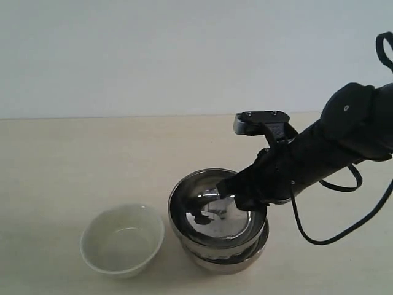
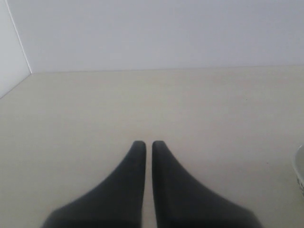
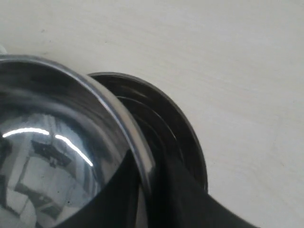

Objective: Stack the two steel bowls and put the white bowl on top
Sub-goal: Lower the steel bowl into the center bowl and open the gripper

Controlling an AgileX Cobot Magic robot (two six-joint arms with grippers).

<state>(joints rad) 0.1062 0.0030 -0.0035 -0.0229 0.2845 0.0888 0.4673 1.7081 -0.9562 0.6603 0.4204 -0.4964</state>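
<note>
Right gripper [image 1: 230, 193]: mine is clamped on the rim of the upper steel bowl [image 1: 209, 215], one finger inside the rim and one outside.
Right arm: it reaches in from the right of the exterior view and slopes down to the bowls.
Upper steel bowl: it sits inside the lower steel bowl [image 1: 228, 261], mouth up. Its shiny inside mirrors my gripper.
Lower steel bowl: it stands on the table [image 1: 73, 166]. Its rim shows as a crescent past the upper bowl's rim on the side where I hold.
Fit: I cannot tell whether the upper bowl rests fully down in the lower one.
White bowl [image 1: 123, 239]: it stands upright on the table, just beside the steel pair on their left in the exterior view, with a small gap between. Nothing is in it.
Left gripper [image 2: 148, 145]: my fingers are drawn together with only a thin slit between them, holding nothing, over bare table.
Background: a plain pale wall [image 1: 184, 49] stands behind the table.
</note>
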